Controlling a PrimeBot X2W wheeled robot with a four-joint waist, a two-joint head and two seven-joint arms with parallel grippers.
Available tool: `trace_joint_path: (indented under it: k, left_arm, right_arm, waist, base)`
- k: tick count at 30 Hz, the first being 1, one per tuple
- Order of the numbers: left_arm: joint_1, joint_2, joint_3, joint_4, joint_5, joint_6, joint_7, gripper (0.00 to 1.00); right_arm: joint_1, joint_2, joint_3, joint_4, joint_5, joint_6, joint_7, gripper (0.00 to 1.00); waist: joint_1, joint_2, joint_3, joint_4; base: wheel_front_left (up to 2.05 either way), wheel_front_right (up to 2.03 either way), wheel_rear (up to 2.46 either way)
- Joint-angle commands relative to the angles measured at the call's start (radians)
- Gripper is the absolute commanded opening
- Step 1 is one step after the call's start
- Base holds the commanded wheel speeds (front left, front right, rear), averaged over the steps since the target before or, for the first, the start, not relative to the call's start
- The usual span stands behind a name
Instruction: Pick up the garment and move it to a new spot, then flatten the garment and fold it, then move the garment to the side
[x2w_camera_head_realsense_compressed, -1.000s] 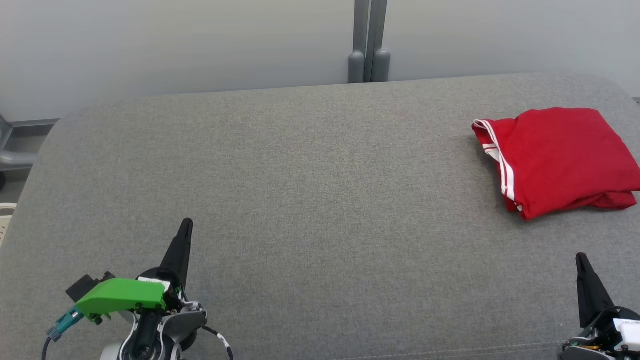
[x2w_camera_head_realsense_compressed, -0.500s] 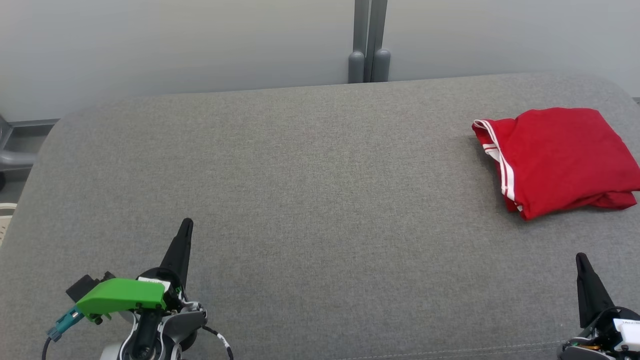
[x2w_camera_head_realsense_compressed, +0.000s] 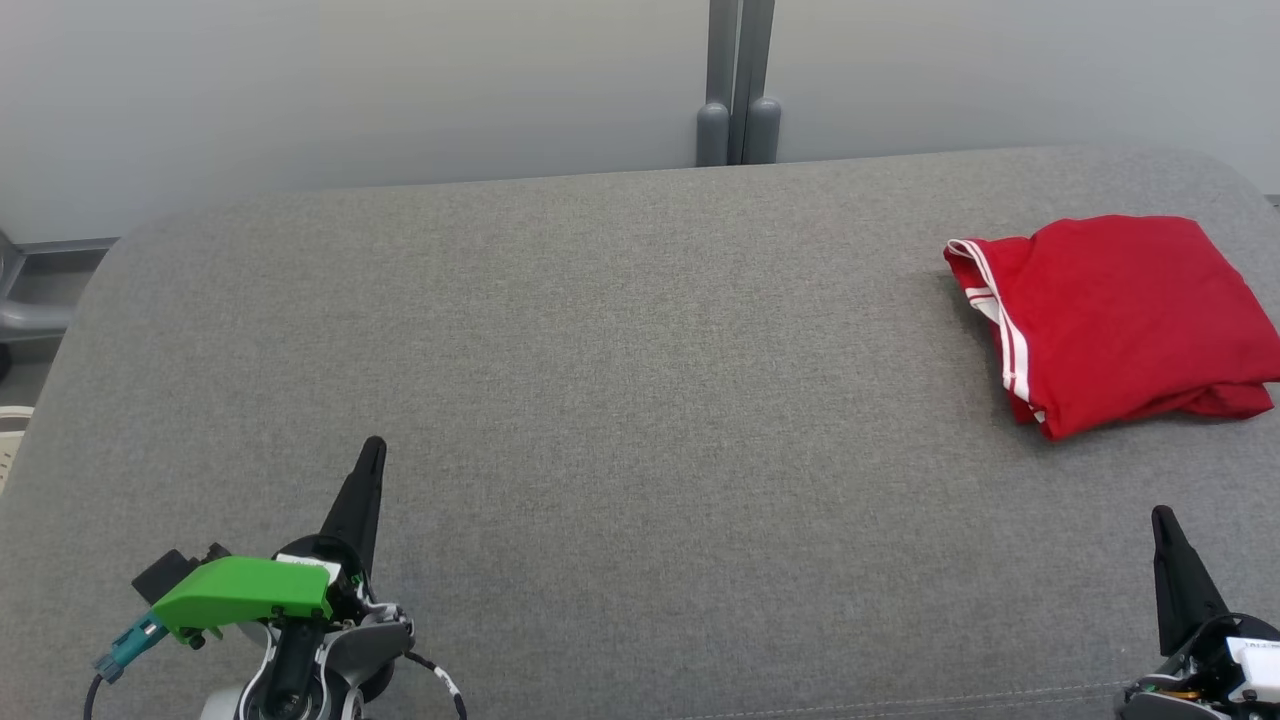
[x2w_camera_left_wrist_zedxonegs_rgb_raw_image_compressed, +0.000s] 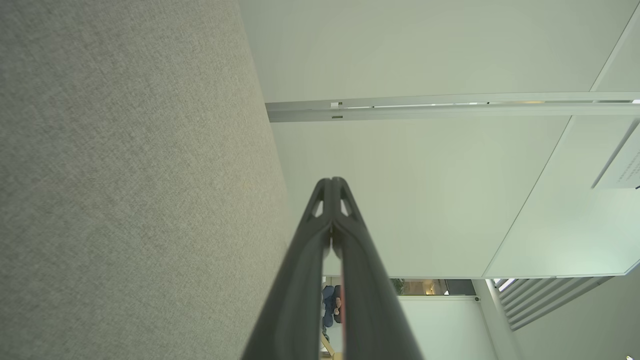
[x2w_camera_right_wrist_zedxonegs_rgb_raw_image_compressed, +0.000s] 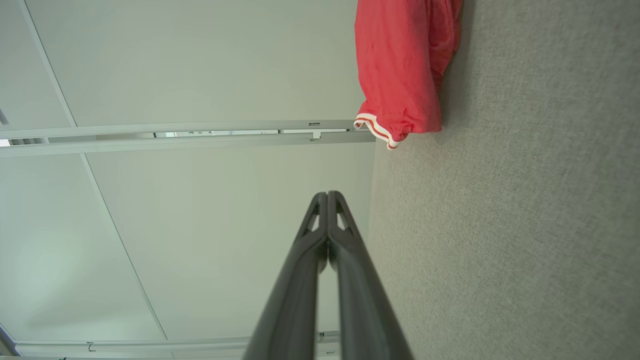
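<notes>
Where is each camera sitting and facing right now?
Head view: on the head, angled down at the grey fabric cushion and folded red white-striped garment; left hand and right hand at bottom corners.
Left wrist view: along the shut left hand, cushion beside, pale wall ahead.
Right wrist view: along the shut right hand toward the garment.
Shared: head and right wrist views show the garment.

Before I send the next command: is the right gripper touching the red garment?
Apart. The head view shows the right gripper, shut, at the lower right, with bare grey fabric surface between its tip and the red garment.
</notes>
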Motion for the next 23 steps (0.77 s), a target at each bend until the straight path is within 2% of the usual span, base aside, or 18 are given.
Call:
trace_joint_path:
  k: [1,23]
  left_arm:
    - [-0.014,0.001,0.002,-0.004,-0.007,-0.005,0.002,0.0]
    - [-0.014,0.001,0.002,-0.004,-0.007,-0.005,0.002,0.0]
  right_arm:
    - [0.011,-0.005,-0.003,-0.005,0.005,0.0,0.001,0.0]
    - [0.011,-0.005,-0.003,-0.005,0.005,0.0,0.001,0.0]
  waist:
    - [0.0,0.0,0.0,0.0]
    - [0.0,0.0,0.0,0.0]
  base:
    - [0.0,0.0,0.0]
    - [0.0,0.0,0.0]
